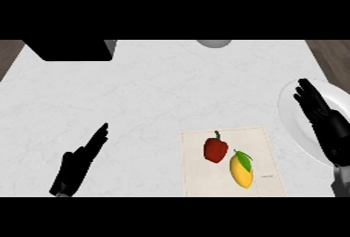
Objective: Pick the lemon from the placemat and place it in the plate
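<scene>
The white marbled counter (pixel 157 92) bears a beige placemat (pixel 229 185) and white plate (pixel 294 120).

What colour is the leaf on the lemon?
Green; the leaf sits on the yellow lemon, clearest in the head view.

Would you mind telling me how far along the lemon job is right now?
Nothing looks done yet: the lemon lies on the placemat beside a red pepper. Neither hand holds anything; the right hand is open over the white plate, the left hand open at lower left. Grasping and placing remain.
</scene>
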You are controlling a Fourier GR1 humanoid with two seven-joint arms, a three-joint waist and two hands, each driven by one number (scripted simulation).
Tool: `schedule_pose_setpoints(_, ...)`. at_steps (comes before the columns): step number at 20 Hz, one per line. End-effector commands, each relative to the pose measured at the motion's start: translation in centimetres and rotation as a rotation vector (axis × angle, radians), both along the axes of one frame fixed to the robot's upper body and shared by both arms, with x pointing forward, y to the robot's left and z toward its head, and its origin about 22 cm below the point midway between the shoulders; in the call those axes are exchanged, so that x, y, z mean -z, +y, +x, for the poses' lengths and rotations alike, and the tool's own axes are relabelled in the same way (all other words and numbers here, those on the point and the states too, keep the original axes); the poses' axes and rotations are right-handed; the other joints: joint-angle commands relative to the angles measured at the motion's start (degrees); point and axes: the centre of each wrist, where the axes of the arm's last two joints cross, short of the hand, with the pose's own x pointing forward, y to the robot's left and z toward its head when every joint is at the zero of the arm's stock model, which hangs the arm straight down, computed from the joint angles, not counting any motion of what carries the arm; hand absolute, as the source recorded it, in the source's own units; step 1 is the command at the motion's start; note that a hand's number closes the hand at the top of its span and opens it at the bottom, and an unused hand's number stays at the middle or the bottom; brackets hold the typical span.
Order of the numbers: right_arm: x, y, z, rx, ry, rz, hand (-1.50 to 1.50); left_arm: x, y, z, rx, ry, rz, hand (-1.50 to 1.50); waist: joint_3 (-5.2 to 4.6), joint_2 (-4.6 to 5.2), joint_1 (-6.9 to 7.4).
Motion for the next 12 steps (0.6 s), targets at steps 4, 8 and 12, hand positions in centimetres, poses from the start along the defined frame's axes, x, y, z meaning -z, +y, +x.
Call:
schedule_pose_setpoints(4,-6.6,-1.3,3.3,-0.131,-0.28,0.052,1.5,0.3,0.2,1.5,-0.173,0.044,-0.106,0.0,1.08,0.57,1.4)
schedule_pose_setpoints(8,-7.6,-6.8,2.2,0.089,-0.337,-0.42,1.5,0.7,-1.0,0.9,-0.224,0.069,-0.192,0.0,1.03,0.85,0.96)
schedule_pose_setpoints(12,-0.5,-5.9,0.6,0.169,-0.444,-0.099,-1.5,-0.2,-0.7,2.4,-0.228,0.079,-0.204,0.0,1.15,0.46,0.69)
